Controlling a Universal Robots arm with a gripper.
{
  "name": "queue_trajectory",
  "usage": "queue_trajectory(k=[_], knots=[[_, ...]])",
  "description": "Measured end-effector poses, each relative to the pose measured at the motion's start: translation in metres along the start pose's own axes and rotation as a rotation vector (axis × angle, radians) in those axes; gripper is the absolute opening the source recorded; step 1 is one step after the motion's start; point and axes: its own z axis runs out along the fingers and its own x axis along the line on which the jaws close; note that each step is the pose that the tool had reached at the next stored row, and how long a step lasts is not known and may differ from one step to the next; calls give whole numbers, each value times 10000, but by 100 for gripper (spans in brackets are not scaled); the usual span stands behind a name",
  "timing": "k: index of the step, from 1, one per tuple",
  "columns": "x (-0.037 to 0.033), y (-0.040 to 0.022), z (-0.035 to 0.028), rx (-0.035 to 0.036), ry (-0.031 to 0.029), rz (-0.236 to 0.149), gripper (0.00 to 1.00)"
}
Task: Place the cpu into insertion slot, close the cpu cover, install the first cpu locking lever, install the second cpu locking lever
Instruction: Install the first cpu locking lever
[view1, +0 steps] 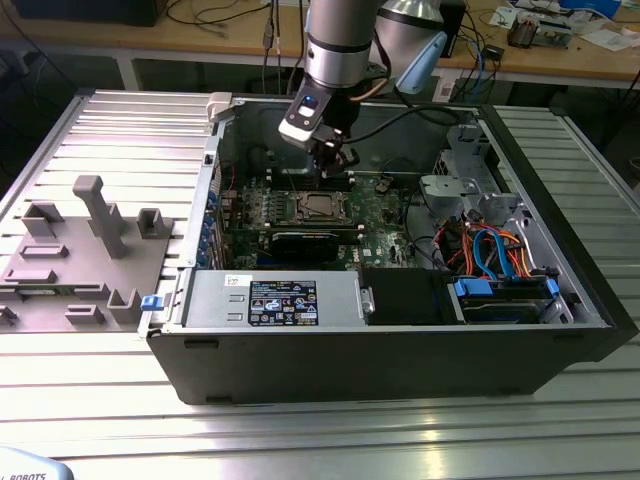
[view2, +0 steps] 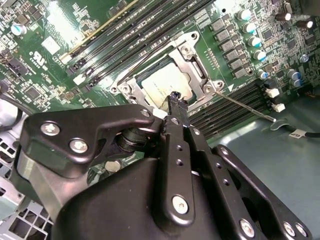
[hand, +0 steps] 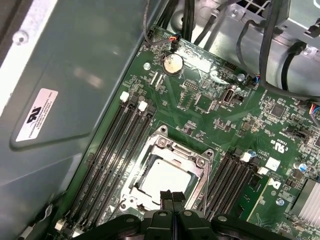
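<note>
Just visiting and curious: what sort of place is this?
Probably a robotics lab or workshop: an open computer case on a slatted metal table, a gripper over its motherboard, cluttered workbenches behind.

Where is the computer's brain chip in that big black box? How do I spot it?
Look inside the open black case at the green board. Near its middle, between rows of long black slots, sits a silvery square frame. The cpu is the flat, plain silver-grey square showing through it.
</note>
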Motion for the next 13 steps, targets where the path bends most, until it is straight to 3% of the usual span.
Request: queue_trajectory(k=[13], knots=[[0,0,0,4,-16,-810,11]])
